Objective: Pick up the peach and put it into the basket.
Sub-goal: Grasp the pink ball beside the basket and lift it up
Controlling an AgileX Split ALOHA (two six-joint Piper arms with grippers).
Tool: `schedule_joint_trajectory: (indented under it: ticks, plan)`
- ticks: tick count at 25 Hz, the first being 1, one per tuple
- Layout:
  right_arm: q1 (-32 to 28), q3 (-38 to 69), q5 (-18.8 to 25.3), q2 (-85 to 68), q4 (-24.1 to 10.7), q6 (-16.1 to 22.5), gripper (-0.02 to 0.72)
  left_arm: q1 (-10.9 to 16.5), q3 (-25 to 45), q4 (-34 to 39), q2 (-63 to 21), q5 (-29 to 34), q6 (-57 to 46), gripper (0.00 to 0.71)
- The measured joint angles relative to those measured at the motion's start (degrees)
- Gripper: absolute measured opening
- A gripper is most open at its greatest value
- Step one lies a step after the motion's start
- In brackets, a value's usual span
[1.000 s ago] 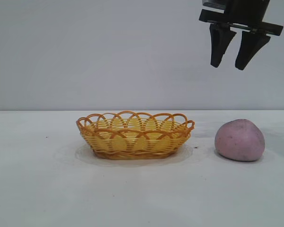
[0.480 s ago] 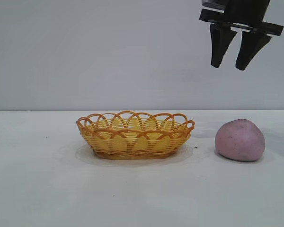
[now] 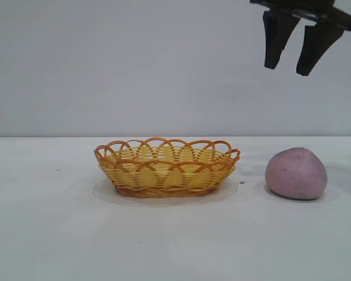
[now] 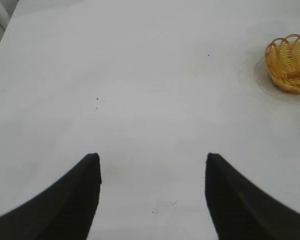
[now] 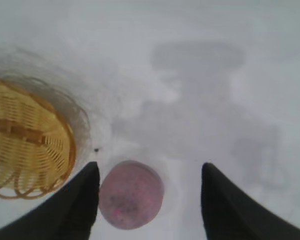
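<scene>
The peach (image 3: 296, 174) sits on the white table (image 3: 47, 234), apart from the woven basket (image 3: 167, 167). The right pincer (image 3: 294, 65) hangs above it, wide and empty. The left pincer (image 4: 152, 165), also wide, is parked over bare table.

Wall (image 3: 105, 64): plain pale grey, unmarked.
Table (image 3: 47, 234): white, matte (a few dark specks).
Light: soft, even; faint shadows.

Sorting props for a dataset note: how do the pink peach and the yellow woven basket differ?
The dull pink-mauve rounded peach is a solid, matte, speckled lump; the shallow yellow woven basket with its orange looped rim is open and hollow. The basket is wider and lower; the peach narrower and taller. Both rest apart on the white table.
</scene>
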Motion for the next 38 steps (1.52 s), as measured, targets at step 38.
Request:
schedule_joint_trajectory:
  ticks: [38]
  plan:
    - [4.7, 14.1, -4.0, 7.1, -1.0, 0.4, 0.192, 0.0, 0.0, 0.0, 0.0, -0.1, 0.0, 0.397]
